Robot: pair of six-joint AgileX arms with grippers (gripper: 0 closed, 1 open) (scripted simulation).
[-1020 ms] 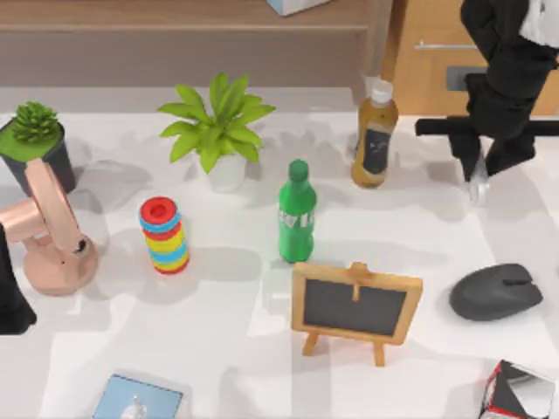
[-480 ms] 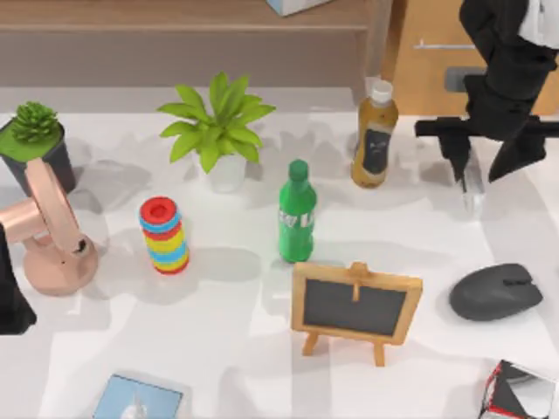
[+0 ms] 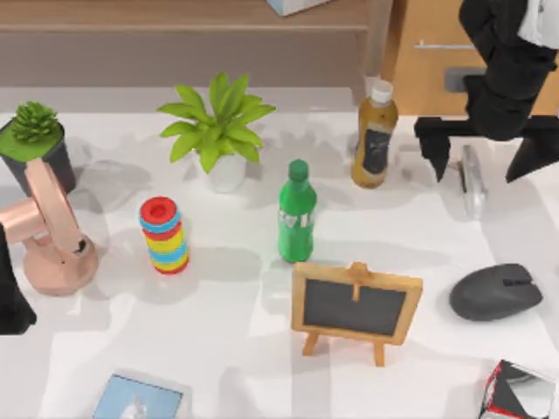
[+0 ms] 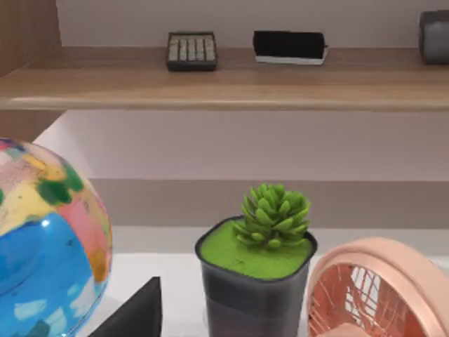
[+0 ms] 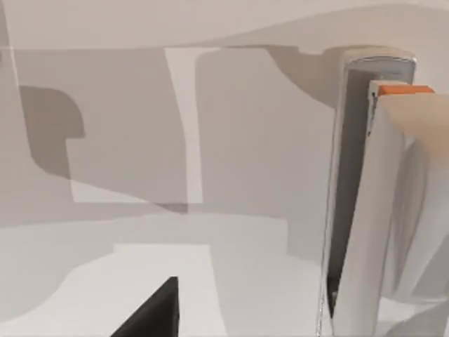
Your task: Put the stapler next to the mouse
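Look to the far right of the table in the top view: your right gripper (image 3: 487, 160) hangs over the stapler (image 3: 472, 181) with its two dark fingers (image 3: 437, 150) spread wide, one on each side of the slim silvery bar and neither touching it. The pincer is released and grasps nothing. The stapler lies flat on the white table (image 3: 236, 349), its long axis running roughly from the back edge toward the front. In the right wrist view you see the stapler (image 5: 368, 189) close up as a pale bar with a small orange tip, resting on the tabletop, and a dark fingertip (image 5: 151, 312) at the frame's edge, apart from it.

The mouse (image 3: 496, 291) sits nearer the front on the same right side, well apart from the stapler, with bare table between them. Just in front of the mouse, at the corner, you find a red, black and white box (image 3: 517, 393).

Your left arm (image 3: 10, 288) stays at the left edge of the table beside the pink desk fan (image 3: 48, 229); you cannot tell the state of its pincer. Its wrist view shows a potted succulent (image 4: 259, 270), a globe (image 4: 45, 246) and the fan (image 4: 379, 291).

Across the middle stand a leafy plant in a white pot (image 3: 218, 131), a stack of coloured rings (image 3: 163, 236), a green bottle (image 3: 297, 212), a yellow-brown bottle (image 3: 375, 135) and a small chalkboard easel (image 3: 355, 303).
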